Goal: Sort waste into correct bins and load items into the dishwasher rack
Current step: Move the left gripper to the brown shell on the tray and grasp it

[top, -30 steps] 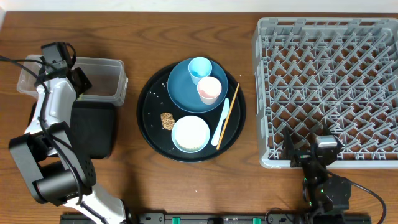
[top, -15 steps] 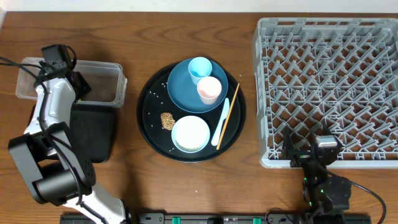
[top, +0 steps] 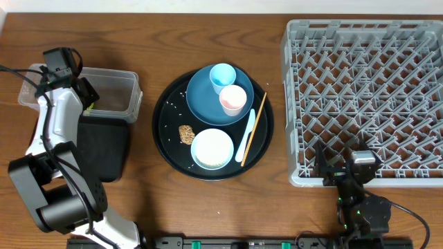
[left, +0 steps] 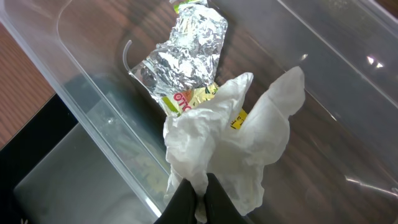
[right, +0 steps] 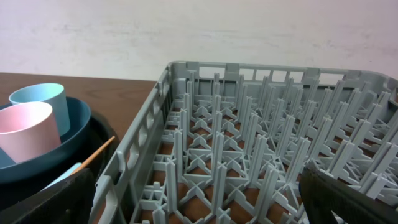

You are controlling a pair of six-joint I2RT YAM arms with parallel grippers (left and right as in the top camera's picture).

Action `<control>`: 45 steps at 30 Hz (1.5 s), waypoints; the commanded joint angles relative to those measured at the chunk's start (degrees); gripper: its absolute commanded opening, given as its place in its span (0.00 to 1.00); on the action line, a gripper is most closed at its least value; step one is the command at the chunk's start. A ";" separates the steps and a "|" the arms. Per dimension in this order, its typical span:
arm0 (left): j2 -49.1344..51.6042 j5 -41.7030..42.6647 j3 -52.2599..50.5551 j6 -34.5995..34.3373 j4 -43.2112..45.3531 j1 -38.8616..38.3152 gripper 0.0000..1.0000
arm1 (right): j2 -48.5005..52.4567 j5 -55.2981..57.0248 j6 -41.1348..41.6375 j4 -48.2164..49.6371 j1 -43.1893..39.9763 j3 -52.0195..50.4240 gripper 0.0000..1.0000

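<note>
My left gripper (left: 200,198) is shut on a crumpled white tissue (left: 249,143), which hangs inside the clear tub (left: 93,99) over the silvery snack wrapper (left: 186,56). Overhead, that gripper (top: 86,95) is over the tub's (top: 118,77) left part. The blue plate (top: 201,104) carries a pale blue cup (top: 223,76) and a pink cup (top: 233,99). Beside it lie the bowl (top: 212,149), knife (top: 247,131), chopstick (top: 255,123), brown lump (top: 186,133) and rice grains (top: 173,104). My right gripper (right: 199,199) stands open at the grey rack's (right: 249,143) near edge.
The dishes sit on a large round black tray (top: 165,149) mid-table. A shallow black rectangular tray (top: 104,146) lies just in front of the clear tub. The rack (top: 367,90) fills the right side, and the right arm (top: 356,187) is at its front edge.
The left wrist has drifted slightly over the clear tub, and the tub has shifted a little. The right arm and the dishes have not moved.
</note>
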 commanded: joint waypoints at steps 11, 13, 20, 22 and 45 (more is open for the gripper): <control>-1.11 -1.31 0.35 -0.85 0.76 0.39 0.83 | -0.26 0.61 -0.44 -0.26 0.35 -0.07 0.99; -1.44 -1.07 0.61 -1.03 1.31 0.28 0.91 | -0.26 0.61 -0.44 -0.26 0.35 -0.07 0.99; -6.86 -1.09 4.59 -0.96 1.70 -1.31 0.91 | -0.26 0.61 -0.44 -0.26 0.35 -0.07 0.99; -9.92 -1.07 5.18 -0.98 1.75 -2.10 0.90 | -0.26 0.61 -0.44 -0.26 0.35 -0.07 0.99; -25.62 16.90 -3.58 -6.34 -36.57 -25.24 1.00 | -0.26 0.61 -0.44 -0.26 0.35 -0.07 0.99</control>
